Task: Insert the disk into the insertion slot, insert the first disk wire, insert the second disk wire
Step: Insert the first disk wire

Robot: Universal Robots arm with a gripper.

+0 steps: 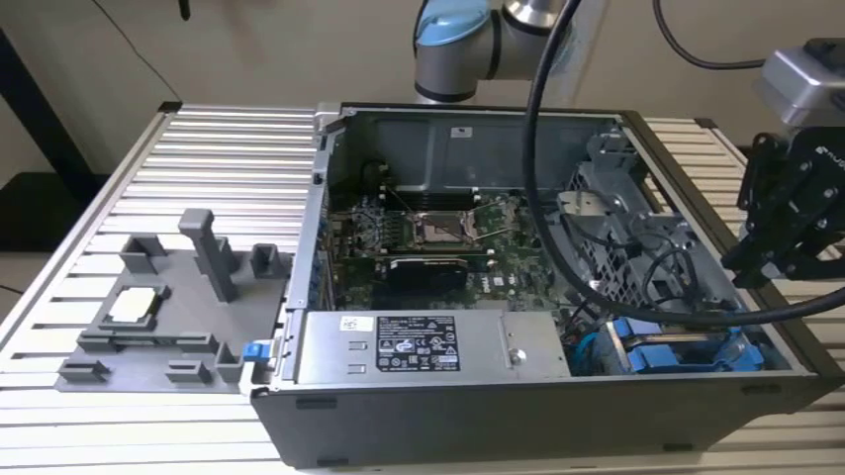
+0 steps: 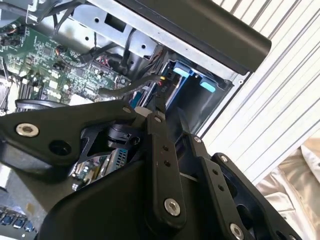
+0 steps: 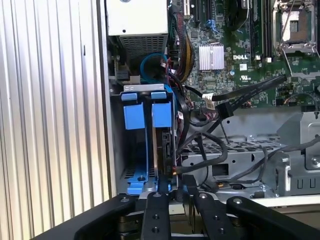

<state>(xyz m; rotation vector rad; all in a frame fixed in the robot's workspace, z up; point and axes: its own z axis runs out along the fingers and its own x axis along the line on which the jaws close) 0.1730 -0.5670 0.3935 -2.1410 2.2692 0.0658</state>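
Beside the gripper (image 3: 176, 191), the disk (image 3: 161, 116) (blue-framed) fills the insertion slot (image 3: 142, 88).

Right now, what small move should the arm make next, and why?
Probably a short lift of the gripper away from the disk: it already stands in the insertion slot, and a loose black wire lies beside it, apparently not plugged in.

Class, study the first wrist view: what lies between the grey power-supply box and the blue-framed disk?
In the first wrist view, a looped blue cable and dark wires lie between the power-supply box and the blue-framed disk.
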